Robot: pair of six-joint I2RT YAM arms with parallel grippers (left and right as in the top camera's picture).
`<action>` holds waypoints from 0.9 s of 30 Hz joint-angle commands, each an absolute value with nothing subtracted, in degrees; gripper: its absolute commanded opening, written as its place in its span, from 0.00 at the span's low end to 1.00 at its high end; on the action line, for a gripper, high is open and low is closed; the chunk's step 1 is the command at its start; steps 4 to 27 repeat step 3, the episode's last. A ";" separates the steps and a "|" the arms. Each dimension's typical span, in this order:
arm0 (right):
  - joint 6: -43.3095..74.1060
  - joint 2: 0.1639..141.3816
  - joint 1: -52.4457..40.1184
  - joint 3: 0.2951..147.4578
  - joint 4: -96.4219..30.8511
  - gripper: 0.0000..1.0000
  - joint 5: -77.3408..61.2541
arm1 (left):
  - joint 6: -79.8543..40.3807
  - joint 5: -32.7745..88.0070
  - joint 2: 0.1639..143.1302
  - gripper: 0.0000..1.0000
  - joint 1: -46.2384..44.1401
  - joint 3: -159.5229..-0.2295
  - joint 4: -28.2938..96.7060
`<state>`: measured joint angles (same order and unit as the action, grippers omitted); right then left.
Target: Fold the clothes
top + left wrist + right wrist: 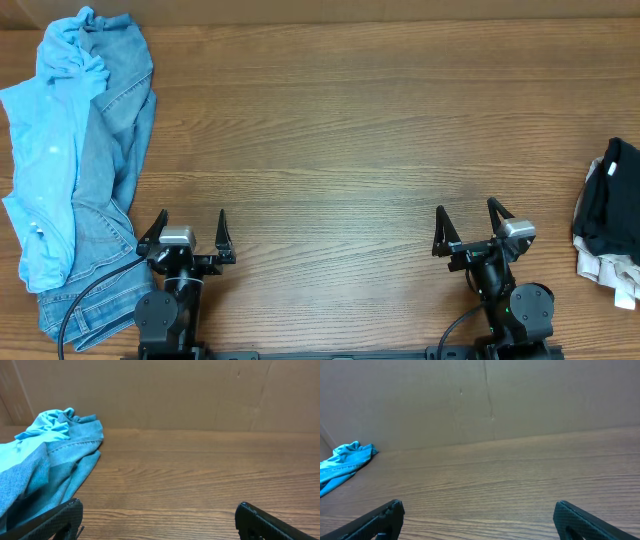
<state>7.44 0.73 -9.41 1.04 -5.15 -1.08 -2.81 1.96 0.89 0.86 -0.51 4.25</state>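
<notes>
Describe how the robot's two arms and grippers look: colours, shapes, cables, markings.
Both arms are matte black. The left gripper and right gripper each have two pointed, wedge-shaped black fingers and a silver-grey block behind them. A black cable loops from the left arm's base; a small green light glows on the right's.

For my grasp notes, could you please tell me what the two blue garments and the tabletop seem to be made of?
The crumpled light blue shirt looks like thin matte cloth, going by its fine creases. The blue jeans look like denim: heavier, with stitched seams. The brown tabletop shows wood grain, possibly laminate.
</notes>
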 commanded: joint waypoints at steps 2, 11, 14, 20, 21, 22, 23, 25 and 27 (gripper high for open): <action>7.53 0.16 -9.30 0.45 -4.75 1.00 -0.93 | -2.31 2.57 0.25 1.00 1.10 -0.27 4.23; 7.53 0.16 -9.30 0.45 -4.75 1.00 -0.93 | -2.31 2.57 0.25 1.00 1.10 -0.27 4.23; 7.53 0.16 -9.30 0.45 -4.75 1.00 -0.93 | -2.31 2.57 0.25 1.00 1.10 -0.27 4.23; 7.53 0.16 -9.30 0.45 -4.75 1.00 -0.93 | -2.31 2.57 0.25 1.00 1.10 -0.27 4.23; 7.53 0.16 -9.30 0.45 -4.75 1.00 -0.93 | -2.31 2.57 0.25 1.00 1.10 -0.27 4.23; 7.53 0.16 -9.30 0.45 -4.75 1.00 -0.93 | -2.31 2.57 0.25 1.00 1.10 -0.27 4.23; 7.53 0.16 -9.30 0.45 -4.75 1.00 -0.93 | -2.31 2.57 0.25 1.00 1.10 -0.27 4.23; 7.53 0.16 -9.30 0.45 -4.75 1.00 -0.93 | -2.31 2.57 0.25 1.00 1.10 -0.27 4.23; 7.53 0.16 -9.30 0.45 -4.75 1.00 -0.93 | -2.31 2.57 0.25 1.00 1.10 -0.27 4.23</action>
